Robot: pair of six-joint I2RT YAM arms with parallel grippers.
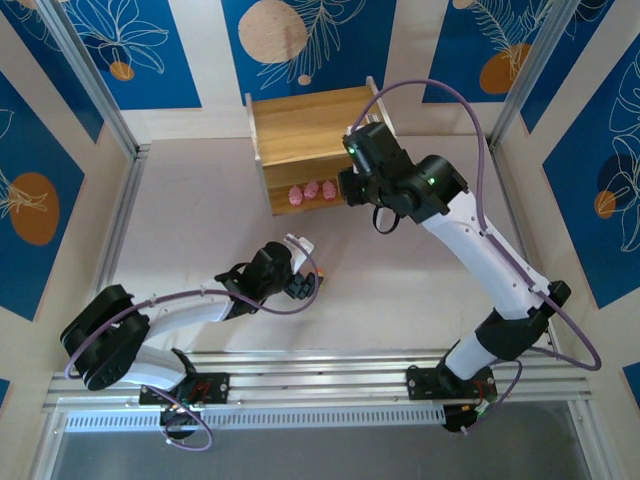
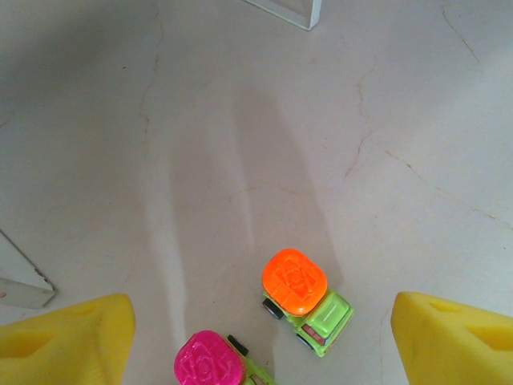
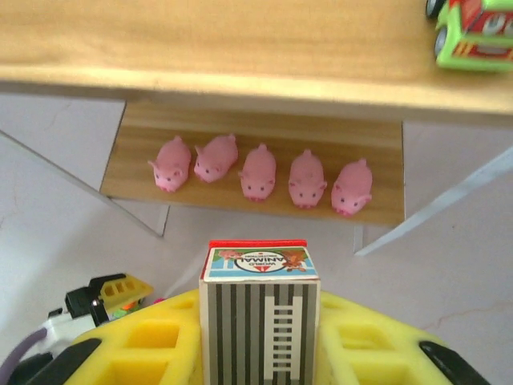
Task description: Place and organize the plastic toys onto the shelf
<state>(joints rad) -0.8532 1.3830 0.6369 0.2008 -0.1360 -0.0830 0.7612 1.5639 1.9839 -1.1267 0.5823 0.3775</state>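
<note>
The wooden shelf stands at the back of the table. Several pink pig toys line its lower tier, and a green car sits on the top tier. My right gripper hovers in front of the shelf, shut on a grey striped blocky toy with a sticker on its end. My left gripper is open just above the table. A green car with an orange top and one with a magenta top stand between its yellow fingers.
The pink toys show under the shelf's top board from above, with the right gripper beside them. The left gripper is mid-table. A white shelf leg stands ahead of it. Metal rails run along the near edge.
</note>
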